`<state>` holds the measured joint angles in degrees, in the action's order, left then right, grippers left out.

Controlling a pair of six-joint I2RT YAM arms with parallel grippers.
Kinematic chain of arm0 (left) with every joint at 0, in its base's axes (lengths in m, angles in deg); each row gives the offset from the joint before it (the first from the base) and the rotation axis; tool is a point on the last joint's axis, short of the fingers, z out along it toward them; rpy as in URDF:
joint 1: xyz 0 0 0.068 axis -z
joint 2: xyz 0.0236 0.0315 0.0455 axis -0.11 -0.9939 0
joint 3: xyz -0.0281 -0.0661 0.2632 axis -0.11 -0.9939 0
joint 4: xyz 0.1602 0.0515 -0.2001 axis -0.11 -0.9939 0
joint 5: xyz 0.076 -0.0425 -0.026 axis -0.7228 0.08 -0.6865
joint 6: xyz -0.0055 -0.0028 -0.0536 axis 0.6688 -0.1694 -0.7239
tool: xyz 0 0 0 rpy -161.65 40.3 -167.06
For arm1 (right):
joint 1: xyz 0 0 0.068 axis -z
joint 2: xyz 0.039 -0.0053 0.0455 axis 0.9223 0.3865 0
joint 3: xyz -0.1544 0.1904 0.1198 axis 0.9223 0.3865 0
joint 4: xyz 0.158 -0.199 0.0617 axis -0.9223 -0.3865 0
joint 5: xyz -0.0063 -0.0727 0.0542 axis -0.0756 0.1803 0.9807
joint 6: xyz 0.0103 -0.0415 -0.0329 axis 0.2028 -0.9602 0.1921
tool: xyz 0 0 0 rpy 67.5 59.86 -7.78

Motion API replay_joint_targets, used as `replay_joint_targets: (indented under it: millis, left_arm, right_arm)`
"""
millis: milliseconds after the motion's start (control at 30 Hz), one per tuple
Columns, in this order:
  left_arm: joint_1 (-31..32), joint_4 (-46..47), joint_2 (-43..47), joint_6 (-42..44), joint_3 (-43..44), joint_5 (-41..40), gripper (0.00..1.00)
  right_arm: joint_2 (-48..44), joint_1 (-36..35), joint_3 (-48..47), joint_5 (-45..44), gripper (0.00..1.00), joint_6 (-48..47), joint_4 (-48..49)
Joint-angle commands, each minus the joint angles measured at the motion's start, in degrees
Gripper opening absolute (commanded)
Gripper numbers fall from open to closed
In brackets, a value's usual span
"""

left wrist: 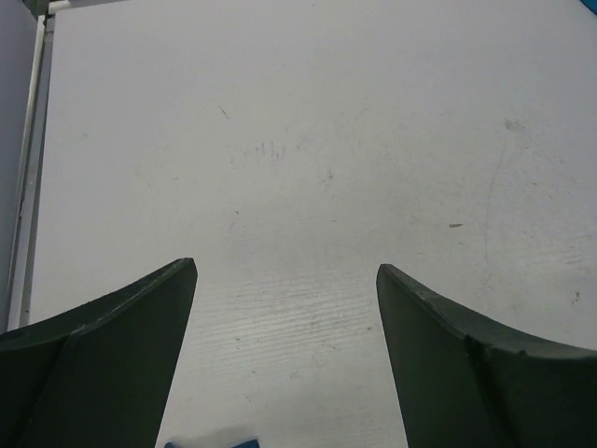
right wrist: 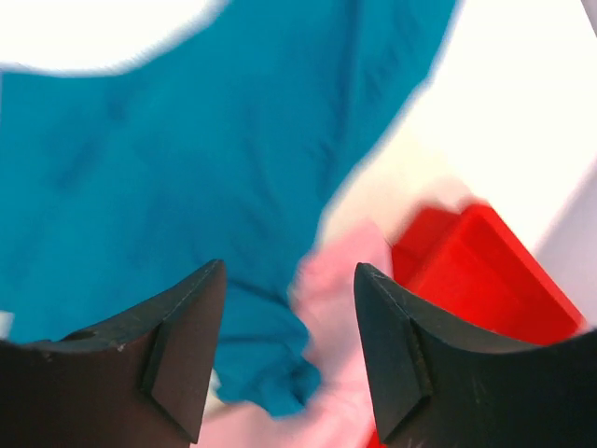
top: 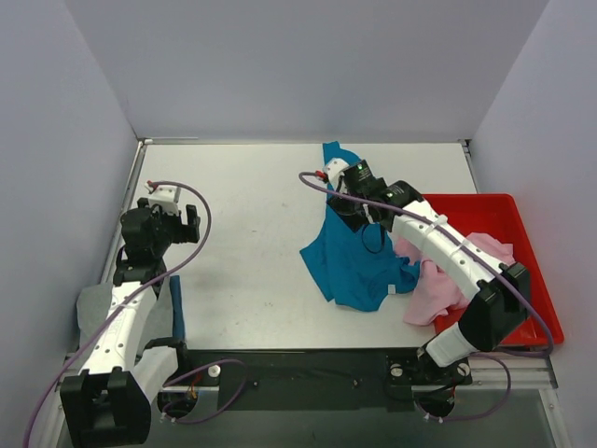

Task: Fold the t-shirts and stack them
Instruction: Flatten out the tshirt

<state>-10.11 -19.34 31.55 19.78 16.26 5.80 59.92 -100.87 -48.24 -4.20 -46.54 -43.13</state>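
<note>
A light grey t-shirt (top: pixel 93 303) is seen at the near left table (top: pixel 252 210) edge. Farther in, the left gripper (left wrist: pixel 286 266) is held wide open above bare tabletop, touching nothing. To the right, a pale pink t-shirt (top: pixel 434 285) is draped over the red tray (top: pixel 522 224) rim, touching the teal-blue t-shirt (top: pixel 350 266). Above that, the right gripper (right wrist: pixel 289 266) is parted, with nothing grasped.

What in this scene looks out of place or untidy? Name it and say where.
The pink t-shirt spills over the red tray's left rim onto the table; the teal t-shirt lies crumpled beside it, unfolded.
</note>
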Motion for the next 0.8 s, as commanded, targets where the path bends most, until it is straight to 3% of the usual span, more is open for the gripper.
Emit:
replay_joint_targets:
  millis: [0, 167, 300, 467, 600, 667, 733, 767]
  left_arm:
    - [0.2, 2.9, 1.1, -0.3, -0.9, 0.6, 0.89]
    - [0.5, 1.7, 1.8, -0.4, -1.2, -0.3, 0.89]
    - [0.7, 1.9, 2.0, -0.5, -1.6, -0.4, 0.89]
    - [0.9, 1.9, 2.0, -0.9, -1.1, 0.8, 0.89]
    - [0.9, 1.6, 2.3, -0.9, -0.9, 0.9, 0.89]
    - [0.9, 1.6, 2.3, -0.8, -0.6, 0.4, 0.89]
    - [1.1, 1.7, 2.2, -0.7, -0.4, 0.3, 0.89]
    - [1.0, 1.7, 2.2, -0.6, -0.2, 0.3, 0.89]
  right_arm:
    - [3.9, -6.3, -4.7, 19.5, 0.53, 12.2, 5.3]
    - [16.5, -11.8, -10.3, 19.2, 0.84, 20.0, 4.1]
    - [26.3, -11.7, -15.3, 17.1, 0.81, 25.6, 2.1]
    - [34.1, -11.5, -20.4, 13.0, 0.69, 26.2, -2.0]
    - [37.4, -11.2, -19.0, 16.7, 0.59, 27.5, -2.7]
    - [38.3, -10.7, -17.2, 19.1, 0.44, 28.2, -2.5]
    - [38.5, -10.3, -14.7, 22.6, 0.21, 27.7, -1.0]
    - [38.4, -10.1, -13.9, 23.3, 0.05, 27.9, -0.4]
